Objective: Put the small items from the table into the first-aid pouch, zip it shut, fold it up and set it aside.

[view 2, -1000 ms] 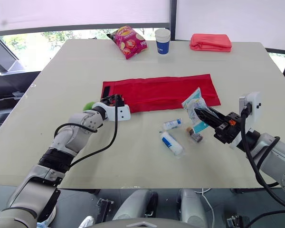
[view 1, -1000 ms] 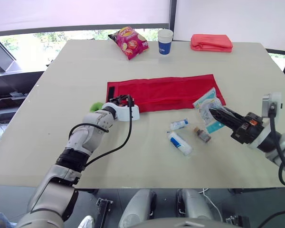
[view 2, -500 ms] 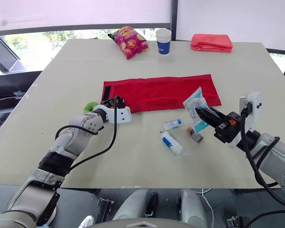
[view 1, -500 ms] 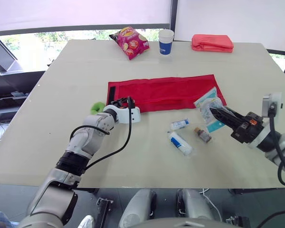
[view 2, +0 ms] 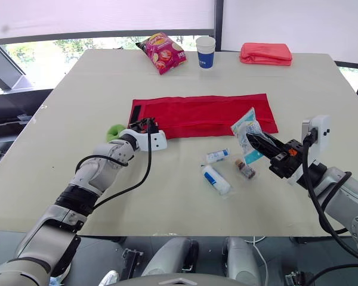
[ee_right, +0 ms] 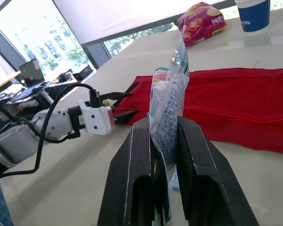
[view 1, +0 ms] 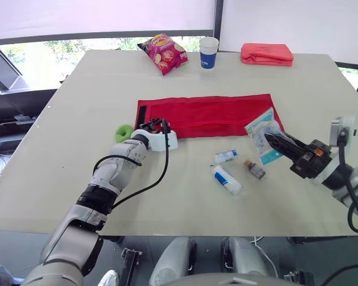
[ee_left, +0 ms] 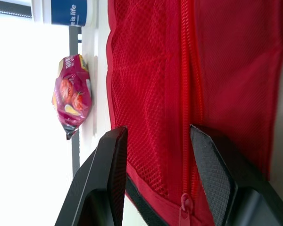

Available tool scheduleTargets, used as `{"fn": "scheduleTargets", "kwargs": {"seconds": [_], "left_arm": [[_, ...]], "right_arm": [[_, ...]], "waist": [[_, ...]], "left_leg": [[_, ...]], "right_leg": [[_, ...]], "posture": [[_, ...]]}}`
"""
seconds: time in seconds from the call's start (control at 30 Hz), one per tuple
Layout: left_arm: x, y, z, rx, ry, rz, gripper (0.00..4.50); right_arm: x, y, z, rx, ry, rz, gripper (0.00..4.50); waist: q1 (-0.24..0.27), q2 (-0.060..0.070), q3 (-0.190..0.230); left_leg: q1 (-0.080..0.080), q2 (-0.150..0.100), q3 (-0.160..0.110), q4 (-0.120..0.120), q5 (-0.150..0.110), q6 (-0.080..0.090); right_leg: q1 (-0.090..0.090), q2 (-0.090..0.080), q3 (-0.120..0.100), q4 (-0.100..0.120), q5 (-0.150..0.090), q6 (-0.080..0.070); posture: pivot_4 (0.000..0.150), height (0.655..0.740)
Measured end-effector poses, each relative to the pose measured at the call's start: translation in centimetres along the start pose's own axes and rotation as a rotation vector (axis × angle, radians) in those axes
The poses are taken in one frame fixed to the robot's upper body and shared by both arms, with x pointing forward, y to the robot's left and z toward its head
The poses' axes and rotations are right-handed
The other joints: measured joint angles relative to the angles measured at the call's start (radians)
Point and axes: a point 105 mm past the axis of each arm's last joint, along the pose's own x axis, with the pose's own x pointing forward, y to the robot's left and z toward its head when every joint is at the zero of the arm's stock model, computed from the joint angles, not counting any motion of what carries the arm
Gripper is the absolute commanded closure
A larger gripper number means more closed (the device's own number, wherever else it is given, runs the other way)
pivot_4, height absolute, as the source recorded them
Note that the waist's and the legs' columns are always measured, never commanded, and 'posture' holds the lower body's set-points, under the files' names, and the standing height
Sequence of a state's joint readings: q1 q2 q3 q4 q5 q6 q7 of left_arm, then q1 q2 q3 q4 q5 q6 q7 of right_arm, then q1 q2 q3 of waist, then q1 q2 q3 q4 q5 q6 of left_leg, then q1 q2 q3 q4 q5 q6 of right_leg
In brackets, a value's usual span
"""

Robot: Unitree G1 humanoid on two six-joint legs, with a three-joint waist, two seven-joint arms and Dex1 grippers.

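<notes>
The red first-aid pouch (view 1: 209, 114) lies unfolded on the table (view 1: 77, 107). In the left wrist view, the left pincer (ee_left: 158, 131) has its fingers apart, straddling the zipper pull (ee_left: 184, 203) at the pouch's end. In the right wrist view, the right pincer (ee_right: 162, 121) is clamped on a clear packet (ee_right: 170, 84), held upright. The head views add a tube (view 1: 225, 156), a wrapped roll (view 1: 227, 179) and a vial (view 1: 254, 168), all lying near the pouch.

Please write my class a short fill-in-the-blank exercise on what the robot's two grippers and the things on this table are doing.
1. The right gripper is ____ on the clear packet.
2. The left gripper is ____, with one finger on either side of the zipper of the red pouch.
3. The paper cup stands ____ the chip bag and the folded cloth.

Missing words: shut; open; between.
</notes>
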State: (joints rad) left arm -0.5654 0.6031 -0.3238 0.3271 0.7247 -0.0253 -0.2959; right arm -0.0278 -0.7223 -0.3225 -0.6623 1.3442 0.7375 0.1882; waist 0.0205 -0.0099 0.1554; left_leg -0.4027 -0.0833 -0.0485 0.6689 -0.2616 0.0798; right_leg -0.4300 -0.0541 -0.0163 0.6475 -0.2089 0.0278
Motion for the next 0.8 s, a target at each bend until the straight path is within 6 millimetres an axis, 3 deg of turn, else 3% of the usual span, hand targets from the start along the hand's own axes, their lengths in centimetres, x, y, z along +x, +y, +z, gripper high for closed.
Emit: {"fn": "scheduleTargets", "kwargs": {"seconds": [0.8], "left_arm": [[-0.6,0.1,-2.3,-0.016,0.084,0.044,2.32]], "right_arm": [[0.2,-0.1,-0.3,-0.006,-0.004,-0.009,4.38]], "waist": [[-0.004,0.000,0.000]], "left_leg": [[0.000,0.000,0.000,0.000,0.000,0.000]], "right_leg": [[0.000,0.000,0.000,0.001,0.000,0.000]], "posture": [[0.150,0.7395]]}}
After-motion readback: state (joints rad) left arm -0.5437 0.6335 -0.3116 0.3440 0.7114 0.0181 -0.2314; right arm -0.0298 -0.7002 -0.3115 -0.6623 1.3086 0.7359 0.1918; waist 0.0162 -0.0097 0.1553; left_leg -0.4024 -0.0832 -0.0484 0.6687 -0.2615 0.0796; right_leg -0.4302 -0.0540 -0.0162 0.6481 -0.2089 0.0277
